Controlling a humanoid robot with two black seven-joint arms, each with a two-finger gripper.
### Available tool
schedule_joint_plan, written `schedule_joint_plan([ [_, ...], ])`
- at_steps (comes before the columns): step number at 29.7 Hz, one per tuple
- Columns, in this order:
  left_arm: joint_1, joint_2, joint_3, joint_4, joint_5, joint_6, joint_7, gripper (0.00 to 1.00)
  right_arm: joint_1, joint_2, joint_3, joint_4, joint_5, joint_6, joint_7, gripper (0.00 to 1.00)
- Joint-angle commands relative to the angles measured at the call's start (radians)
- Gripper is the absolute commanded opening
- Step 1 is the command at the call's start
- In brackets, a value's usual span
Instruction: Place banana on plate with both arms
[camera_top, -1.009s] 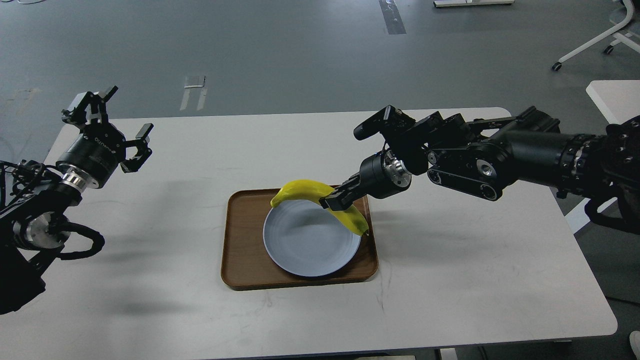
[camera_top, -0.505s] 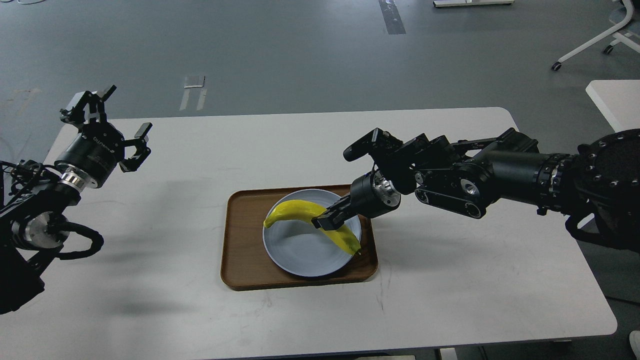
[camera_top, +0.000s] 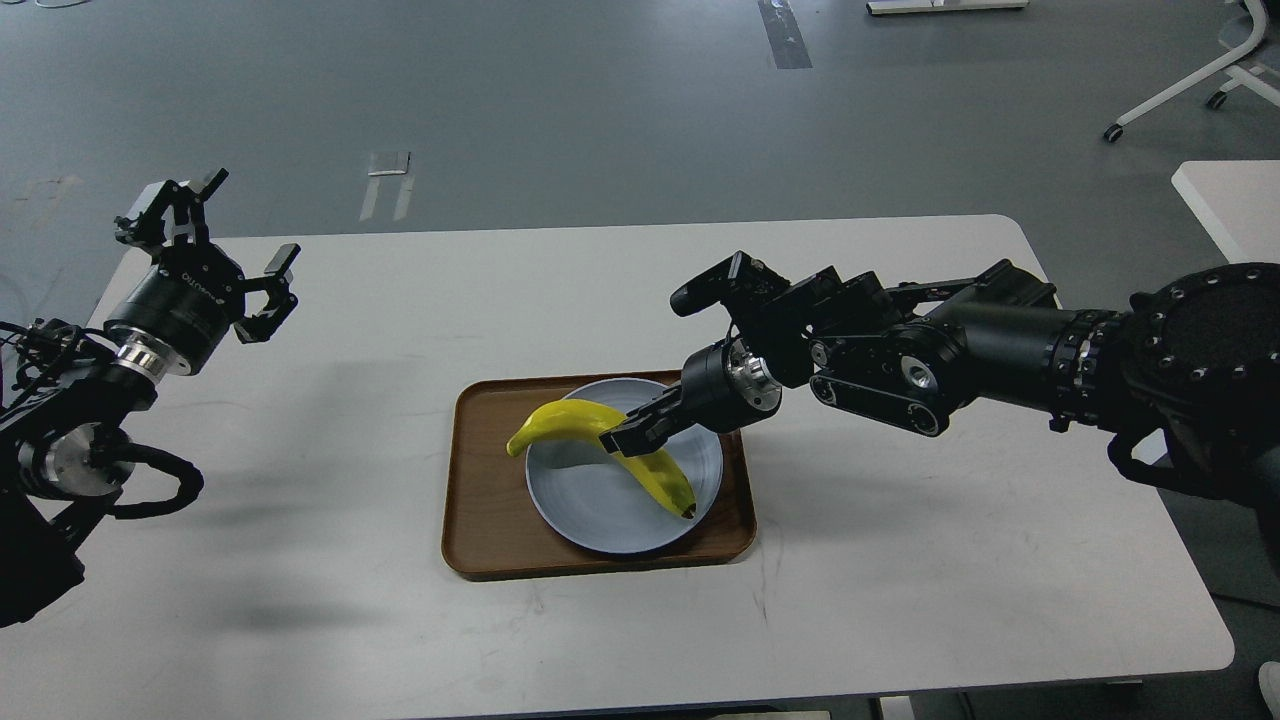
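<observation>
The yellow banana (camera_top: 570, 424) hangs over the pale blue-grey plate (camera_top: 590, 500), held at its middle. Its greenish stem end points left past the plate's rim and its dark tip hangs low near the plate's right side. My right gripper (camera_top: 625, 438) is shut on the banana's middle, reaching in from the right. Whether the banana touches the plate I cannot tell. My left gripper (camera_top: 215, 255) is open and empty, raised above the table's far left corner, well away from the plate.
The plate sits in a rectangular brown wood-grain tray (camera_top: 485, 500) at the middle of the white table (camera_top: 900, 560). Another white table corner (camera_top: 1225, 200) and a chair base (camera_top: 1180, 90) stand at the right on the grey floor.
My right gripper has carried the banana left and down, from the plate's far right rim to low over the plate. My left arm has barely moved.
</observation>
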Motion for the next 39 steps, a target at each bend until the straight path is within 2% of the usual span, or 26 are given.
schedule_joint_plan([
  [1, 0.0, 0.0, -0.002, 0.001, 0.0, 0.0, 0.0, 0.98, 0.0, -0.006, 0.001, 0.002, 0.001, 0.002, 0.0, 0.95],
  [8, 0.0, 0.003, -0.002, 0.001, -0.001, 0.0, 0.0, 0.98, 0.015, -0.071, 0.061, -0.001, 0.047, -0.003, 0.0, 0.96],
  [12, 0.0, 0.008, -0.002, 0.001, -0.001, 0.0, 0.0, 0.98, 0.003, -0.168, 0.217, 0.0, 0.16, -0.003, 0.0, 0.98],
  [19, -0.003, -0.003, 0.0, 0.001, 0.003, 0.0, 0.0, 0.98, -0.158, -0.32, 0.473, 0.017, 0.548, 0.002, 0.0, 1.0],
  [24, -0.002, -0.009, 0.0, 0.001, 0.005, 0.0, 0.0, 0.98, -0.343, -0.338, 0.701, 0.015, 0.782, 0.005, 0.0, 1.0],
  [30, 0.0, -0.032, 0.0, 0.004, 0.005, 0.0, 0.0, 0.98, -0.515, -0.329, 0.878, 0.015, 0.917, 0.005, 0.0, 1.0],
  [39, 0.0, -0.077, 0.0, 0.024, 0.005, 0.0, 0.002, 0.98, -0.598, -0.329, 0.907, 0.015, 0.966, 0.007, 0.0, 1.0],
])
